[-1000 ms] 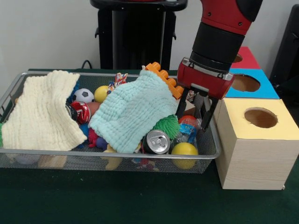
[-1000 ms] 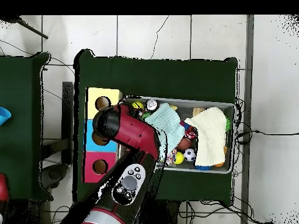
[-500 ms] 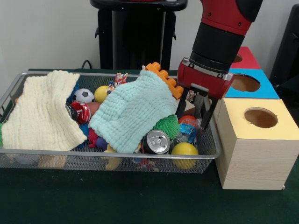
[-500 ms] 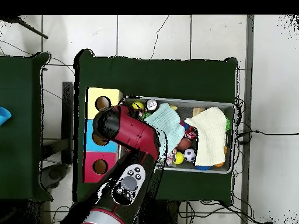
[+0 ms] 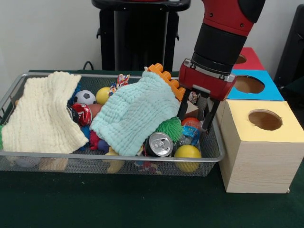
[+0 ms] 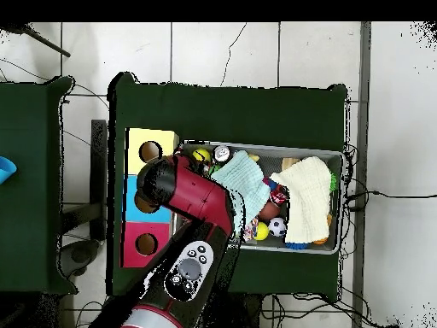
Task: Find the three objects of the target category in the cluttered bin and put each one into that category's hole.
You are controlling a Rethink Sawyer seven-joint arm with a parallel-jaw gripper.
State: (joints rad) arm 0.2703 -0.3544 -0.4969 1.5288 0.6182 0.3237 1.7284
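1. Red and black, the robot arm [image 5: 223,42] comes down at the right end of the silver wire-mesh bin [image 5: 204,164]; its gripper [image 5: 194,119] hangs just above the clutter there.
2. Its two dark fingers [image 5: 183,108] stand spread apart, with a pale wooden block [image 5: 192,109] showing between them; whether they touch it cannot be told, and nothing is clearly held.
3. Below the gripper lie a red-orange ball [image 5: 192,122], a blue crinkled packet [image 5: 189,135], a yellow ball [image 5: 187,153] against the near wall, and a silver-topped drinks can [image 5: 159,144] with its lid up.
4. A green spiky rubber ball [image 5: 170,128] sits left of the gripper, partly under a pale mint waffle-weave cloth [image 5: 135,111] that is draped over the bin's middle.
5. An orange studded plastic brick [image 5: 167,80] pokes out above that cloth, close to the gripper's red housing.
6. At the left end a cream waffle-weave cloth [image 5: 42,114] covers more items; between the cloths show a black-and-white football [image 5: 85,97], a small yellow ball [image 5: 102,95] and a red printed can [image 5: 83,114].
7. Beside the bin's right end stand three boxes with round holes on top: a yellow-topped wooden box [image 5: 259,145] nearest, a blue-topped box [image 5: 254,85] behind it, and a red-topped box [image 5: 249,59] farthest.
8. From overhead, the arm [image 6: 183,192] hides the bin's end beside the yellow-topped box [image 6: 152,143].
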